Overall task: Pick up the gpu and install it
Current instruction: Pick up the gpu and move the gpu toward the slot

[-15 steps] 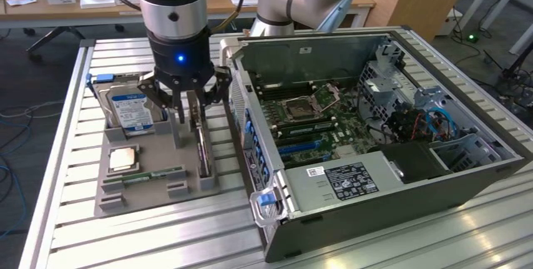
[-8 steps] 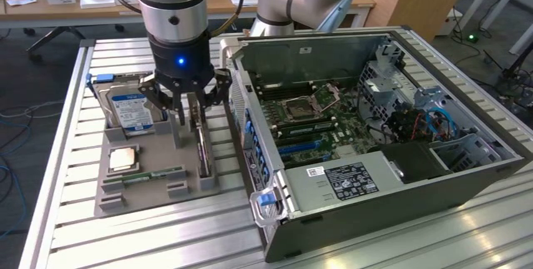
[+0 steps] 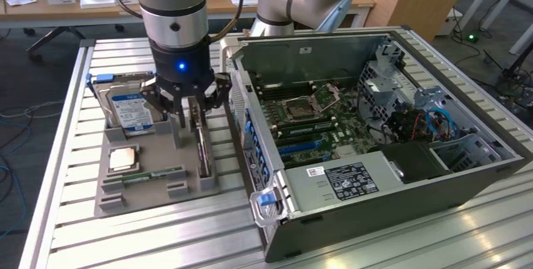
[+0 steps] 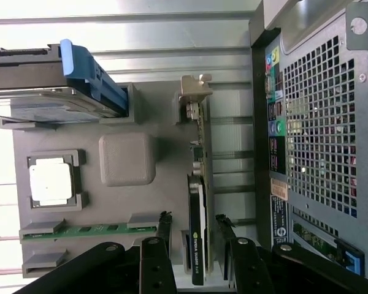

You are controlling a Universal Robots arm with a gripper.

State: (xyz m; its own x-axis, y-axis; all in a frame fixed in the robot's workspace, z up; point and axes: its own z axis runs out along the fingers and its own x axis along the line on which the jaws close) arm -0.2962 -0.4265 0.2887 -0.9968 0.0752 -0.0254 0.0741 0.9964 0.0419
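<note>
Tool (image 3: pixel 193 112) straddling the gpu (image 3: pixel 202 150), part open and not yet clamped.

The gpu stands on edge in a slot of the grey holder (image 3: pixel 158 191), with one of the fingers (image 4: pixel 164 223) at each face and a gap to the card on both sides. A hard drive (image 3: pixel 129 110) and a memory stick (image 3: pixel 154 174) fill neighbouring slots, and the open computer case (image 3: pixel 400 175) sits just beside on the slatted surface (image 3: pixel 75 231). Closing off-centre could tilt the card so that it binds in its slot; a weak pinch could let it slip.
</note>
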